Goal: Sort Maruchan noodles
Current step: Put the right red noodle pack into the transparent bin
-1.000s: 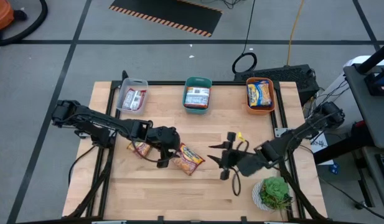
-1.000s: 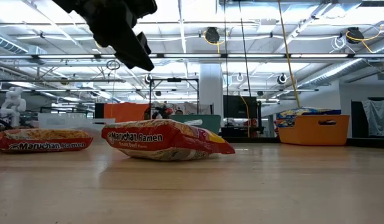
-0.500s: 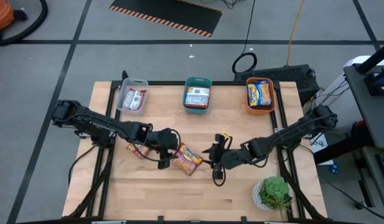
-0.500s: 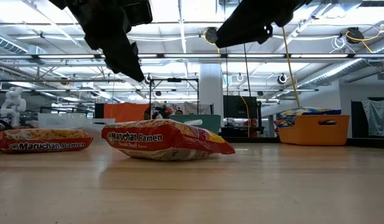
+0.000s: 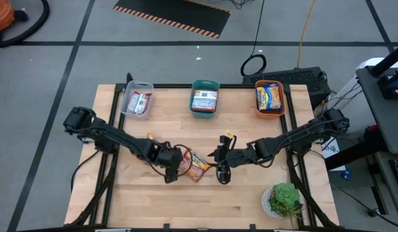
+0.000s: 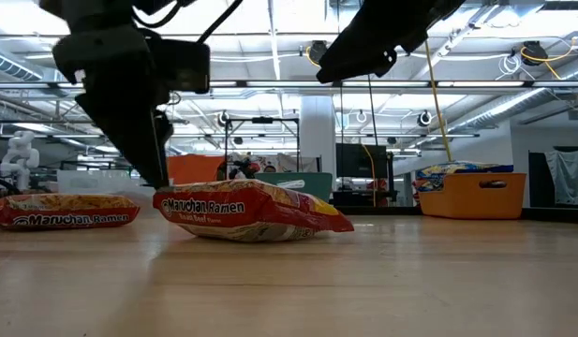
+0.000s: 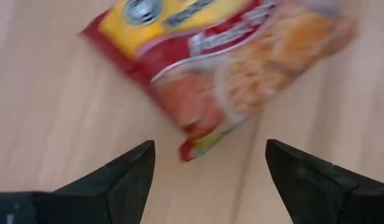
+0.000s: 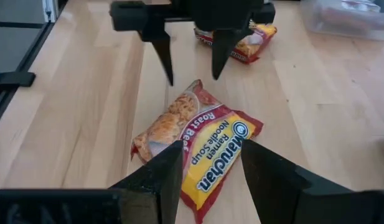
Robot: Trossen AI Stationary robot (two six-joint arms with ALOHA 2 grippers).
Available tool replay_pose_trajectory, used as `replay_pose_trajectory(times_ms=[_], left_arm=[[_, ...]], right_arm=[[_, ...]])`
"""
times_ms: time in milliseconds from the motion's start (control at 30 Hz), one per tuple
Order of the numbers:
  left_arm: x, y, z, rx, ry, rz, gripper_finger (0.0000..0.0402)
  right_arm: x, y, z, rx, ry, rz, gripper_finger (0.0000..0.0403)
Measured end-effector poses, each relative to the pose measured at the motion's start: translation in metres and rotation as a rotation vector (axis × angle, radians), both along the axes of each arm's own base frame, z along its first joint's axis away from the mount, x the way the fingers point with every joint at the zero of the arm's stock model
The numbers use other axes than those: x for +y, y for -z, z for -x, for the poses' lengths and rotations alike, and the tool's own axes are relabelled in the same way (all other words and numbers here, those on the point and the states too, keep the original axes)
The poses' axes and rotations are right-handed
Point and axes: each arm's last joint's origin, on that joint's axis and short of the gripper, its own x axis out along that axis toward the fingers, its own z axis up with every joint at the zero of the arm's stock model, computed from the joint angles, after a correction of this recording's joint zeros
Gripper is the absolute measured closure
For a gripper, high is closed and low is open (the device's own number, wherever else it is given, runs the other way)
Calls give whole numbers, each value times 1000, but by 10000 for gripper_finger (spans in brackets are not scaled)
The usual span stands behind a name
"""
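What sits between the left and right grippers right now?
The red ramen packet lies on the table between the open left gripper and open right gripper; the high and right wrist views show it.

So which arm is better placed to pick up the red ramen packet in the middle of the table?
Probably the left. The left gripper is open, with a fingertip down at the edge of the Maruchan Ramen packet. The right gripper is also open and faces the packet, but in the low view it is well above the table.

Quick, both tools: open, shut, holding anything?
Left tool: open, empty, low beside the packet.
Right tool: open, empty, on the packet's other side.
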Motion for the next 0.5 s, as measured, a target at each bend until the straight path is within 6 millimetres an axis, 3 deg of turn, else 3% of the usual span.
replay_pose_trajectory(times_ms=[233, 500], left_arm=[[4, 6, 1, 5, -129, -114, 92], [-11, 5, 0, -28, 22, -83, 92]], right_arm=[[1, 0, 0, 6, -41, 2, 245], [5, 0, 1, 7, -58, -26, 245]])
